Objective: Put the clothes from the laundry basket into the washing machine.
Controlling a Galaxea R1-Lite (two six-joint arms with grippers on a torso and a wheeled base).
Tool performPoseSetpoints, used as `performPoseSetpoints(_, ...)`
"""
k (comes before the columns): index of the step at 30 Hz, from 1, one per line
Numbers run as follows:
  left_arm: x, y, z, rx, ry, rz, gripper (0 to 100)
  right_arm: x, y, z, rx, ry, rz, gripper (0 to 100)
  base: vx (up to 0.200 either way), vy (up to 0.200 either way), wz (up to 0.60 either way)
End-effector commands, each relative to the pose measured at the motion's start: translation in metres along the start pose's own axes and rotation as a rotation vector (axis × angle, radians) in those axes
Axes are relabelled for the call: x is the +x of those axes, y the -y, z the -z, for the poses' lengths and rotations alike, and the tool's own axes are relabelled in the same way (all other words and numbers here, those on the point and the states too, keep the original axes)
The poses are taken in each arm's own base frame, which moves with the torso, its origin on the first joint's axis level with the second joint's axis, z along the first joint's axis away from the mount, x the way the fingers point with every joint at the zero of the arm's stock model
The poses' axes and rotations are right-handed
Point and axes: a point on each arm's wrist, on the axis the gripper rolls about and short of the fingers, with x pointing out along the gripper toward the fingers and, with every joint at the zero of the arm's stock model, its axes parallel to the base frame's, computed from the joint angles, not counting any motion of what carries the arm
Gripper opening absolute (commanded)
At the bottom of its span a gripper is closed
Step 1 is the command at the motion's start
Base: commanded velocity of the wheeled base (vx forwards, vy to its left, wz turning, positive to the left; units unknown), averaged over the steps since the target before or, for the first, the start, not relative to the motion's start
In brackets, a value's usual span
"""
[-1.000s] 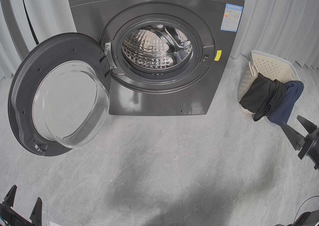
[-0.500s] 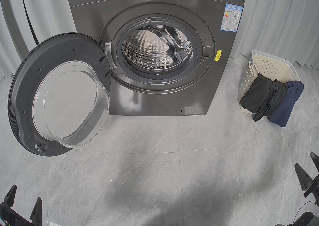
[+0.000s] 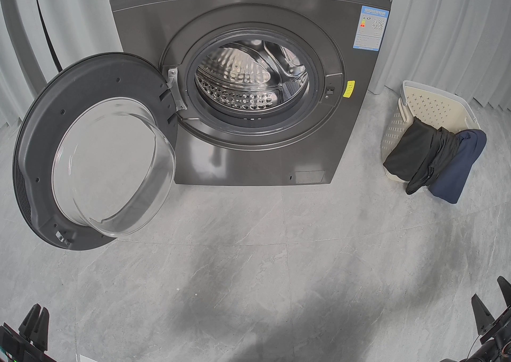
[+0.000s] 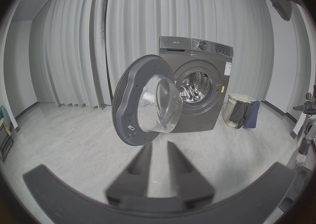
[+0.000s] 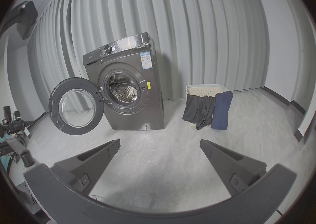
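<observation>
The clothes are not yet touched: a black garment [image 3: 420,153] and a navy one [image 3: 460,163] hang over the near rim of the basket [image 3: 432,106], which stands on the floor just right of the washer [image 3: 250,163]. The washer's door [image 3: 58,129] is swung wide to the left and its drum [image 3: 250,78] looks bare. Both pieces look soft, light and limp, so they will probably sag and trail when lifted. The bunched folds up at the rim seem the best hold, taken deep so that thin cloth cannot slip out. The right gripper [image 3: 489,291], jaws spread wide and empty, sits low at the near right, well apart from the basket. A second ago it hung close by the navy hem, and it has since drawn back. The left gripper [image 3: 38,310], at the near left, has narrowed from open to all but closed on nothing.
</observation>
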Motion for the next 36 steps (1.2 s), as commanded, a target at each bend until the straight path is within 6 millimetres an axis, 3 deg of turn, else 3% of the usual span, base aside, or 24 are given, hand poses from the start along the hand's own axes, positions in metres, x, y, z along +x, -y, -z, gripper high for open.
performPoseSetpoints(1, 0.000, 0.000, 0.005, 0.002, -0.001, -0.003, 0, -0.001, 0.002, 0.005, -0.002, 0.012, 0.046, 100, 0.000, 0.000, 0.00)
performPoseSetpoints(5, 0.000, 0.000, 0.005, 0.002, -0.001, -0.004, 0, -0.002, 0.001, 0.006, -0.018, 0.026, 0.134, 100, 0.000, 0.000, 0.00)
performPoseSetpoints(9, 0.000, 0.000, 0.005, 0.003, 0.001, -0.006, 0, -0.006, -0.003, 0.009, -0.040, 0.054, 0.068, 100, 0.000, 0.000, 0.00)
performPoseSetpoints(10, 0.000, 0.000, 0.005, 0.005, -0.002, -0.005, 100, -0.008, -0.004, 0.010, -0.054, 0.066, 0.046, 100, 0.000, 0.000, 0.00)
performPoseSetpoints(27, 0.000, 0.000, 0.005, -0.009, -0.001, -0.003, 100, -0.008, -0.003, 0.016, -0.114, 0.024, 0.059, 100, 0.000, 0.000, 0.00)
performPoseSetpoints(36, 0.000, 0.000, 0.005, -0.011, -0.001, -0.003, 100, -0.008, -0.003, 0.016, -0.109, 0.024, 0.059, 100, 0.000, -0.200, 0.00)
